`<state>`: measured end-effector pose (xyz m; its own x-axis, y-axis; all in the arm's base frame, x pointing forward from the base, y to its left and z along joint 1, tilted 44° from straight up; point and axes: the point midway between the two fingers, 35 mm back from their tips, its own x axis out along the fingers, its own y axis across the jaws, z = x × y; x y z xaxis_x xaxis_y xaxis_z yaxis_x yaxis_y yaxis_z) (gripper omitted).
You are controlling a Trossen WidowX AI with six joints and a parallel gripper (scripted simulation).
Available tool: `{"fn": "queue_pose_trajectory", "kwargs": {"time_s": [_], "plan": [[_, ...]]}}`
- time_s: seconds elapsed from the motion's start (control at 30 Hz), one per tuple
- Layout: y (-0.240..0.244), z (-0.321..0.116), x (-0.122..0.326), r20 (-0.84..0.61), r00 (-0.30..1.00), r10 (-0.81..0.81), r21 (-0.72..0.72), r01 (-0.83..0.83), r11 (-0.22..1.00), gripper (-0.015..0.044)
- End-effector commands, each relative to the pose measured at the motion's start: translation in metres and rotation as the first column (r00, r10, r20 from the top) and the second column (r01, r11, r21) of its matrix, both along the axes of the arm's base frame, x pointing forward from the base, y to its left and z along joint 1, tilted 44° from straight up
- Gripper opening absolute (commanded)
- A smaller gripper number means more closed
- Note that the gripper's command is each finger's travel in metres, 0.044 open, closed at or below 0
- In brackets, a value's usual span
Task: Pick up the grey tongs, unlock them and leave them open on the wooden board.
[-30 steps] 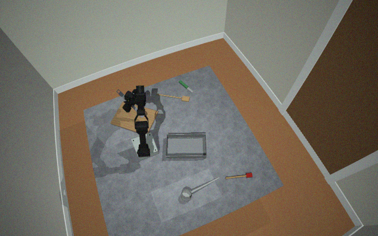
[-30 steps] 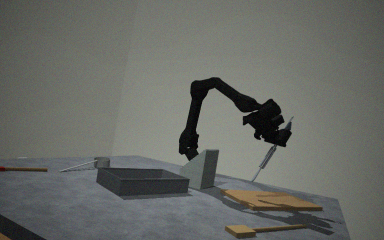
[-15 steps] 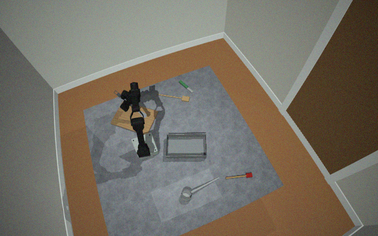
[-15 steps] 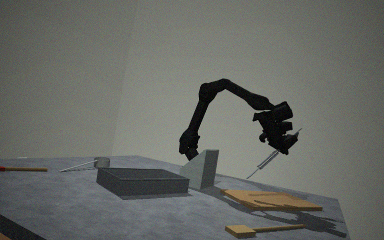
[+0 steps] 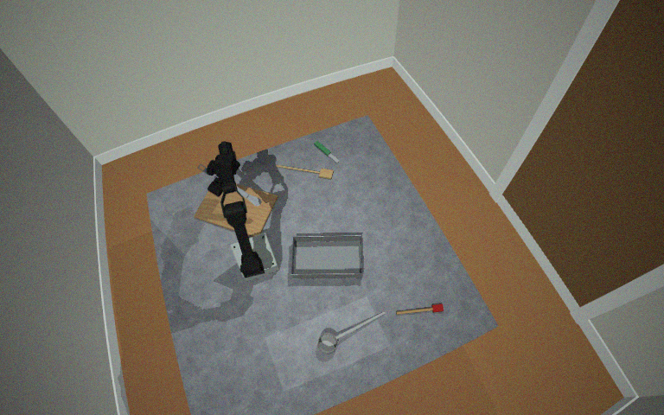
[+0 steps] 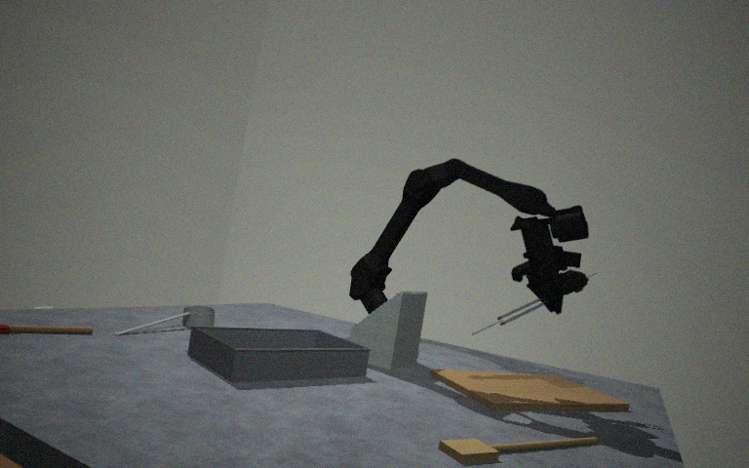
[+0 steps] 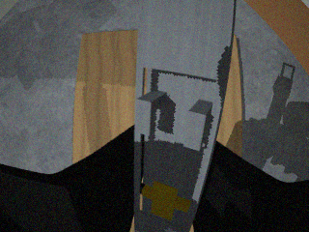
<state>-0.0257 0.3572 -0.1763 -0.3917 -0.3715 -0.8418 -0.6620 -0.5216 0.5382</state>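
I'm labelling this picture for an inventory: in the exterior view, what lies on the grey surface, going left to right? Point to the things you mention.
Red-headed wooden-handled tool (image 5: 437, 308) (image 6: 49, 331), grey cylindrical cup with a long pale handle (image 5: 328, 341) (image 6: 200, 316), dark grey rectangular roasting tin (image 5: 327, 275) (image 6: 300, 364), flat brown wooden board (image 5: 210, 215) (image 6: 530, 389)

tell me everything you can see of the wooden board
The wooden board is a flat, fairly thin slab, light brown with visible grain, looking like real wood. It lies flat on the grey mottled surface, near the robot's base, with shadows across its top. The arm and the gripped tongs hang above it, hiding part of it from overhead; neither touches it.
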Motion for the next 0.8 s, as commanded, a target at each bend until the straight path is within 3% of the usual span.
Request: {"fn": "queue_pose_trajectory", "kwargs": {"time_s": [0.0,0.77], "plan": [[-0.002,-0.003,-0.002,0.039,0.999,0.038,-0.042,-0.036,0.998,-0.0150],[-0.022,-0.006,-0.005,0.221,0.910,0.351,-0.322,-0.271,0.907,-0.0150]]}}
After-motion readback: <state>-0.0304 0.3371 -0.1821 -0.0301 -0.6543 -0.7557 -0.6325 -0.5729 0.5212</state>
